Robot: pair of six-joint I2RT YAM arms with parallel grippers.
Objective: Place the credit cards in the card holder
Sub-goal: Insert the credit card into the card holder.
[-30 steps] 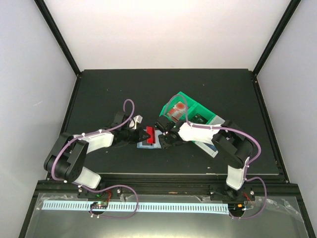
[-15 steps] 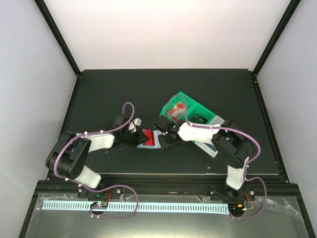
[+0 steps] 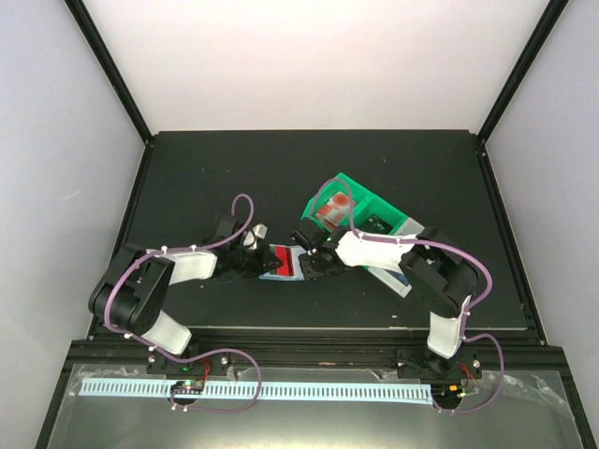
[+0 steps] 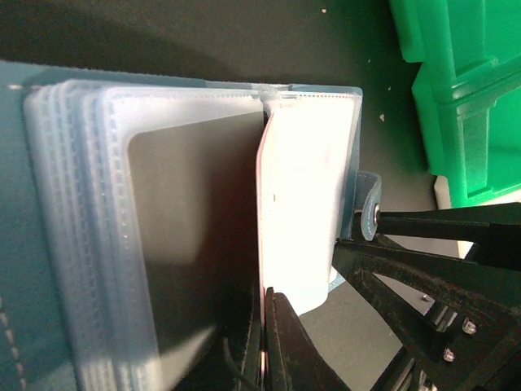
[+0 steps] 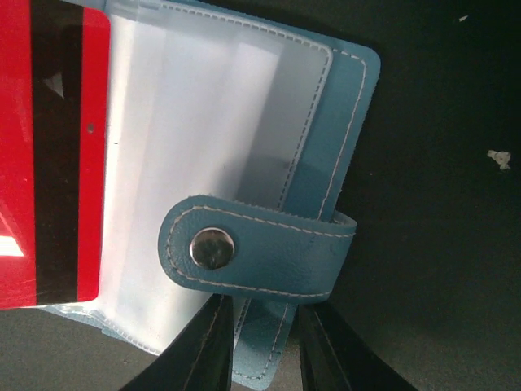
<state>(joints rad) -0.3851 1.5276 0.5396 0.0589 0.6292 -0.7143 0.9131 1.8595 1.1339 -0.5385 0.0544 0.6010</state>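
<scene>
Card holder point(image 5: 346, 122) splayed open, left gripper point(image 4: 264, 350) pinching red card point(image 5: 49, 155) edge-on, jaws mostly cropped, right gripper point(image 5: 264, 330) narrow astride its edge, grip unclear

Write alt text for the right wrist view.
An open teal card holder with clear pockets, snap tab folded across it. A red card with a black stripe sits at left; the right gripper straddles the holder's lower edge.

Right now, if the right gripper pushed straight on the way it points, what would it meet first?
Probably the clasp tab of the card holder, just ahead of the right gripper, though depth is unclear.
</scene>
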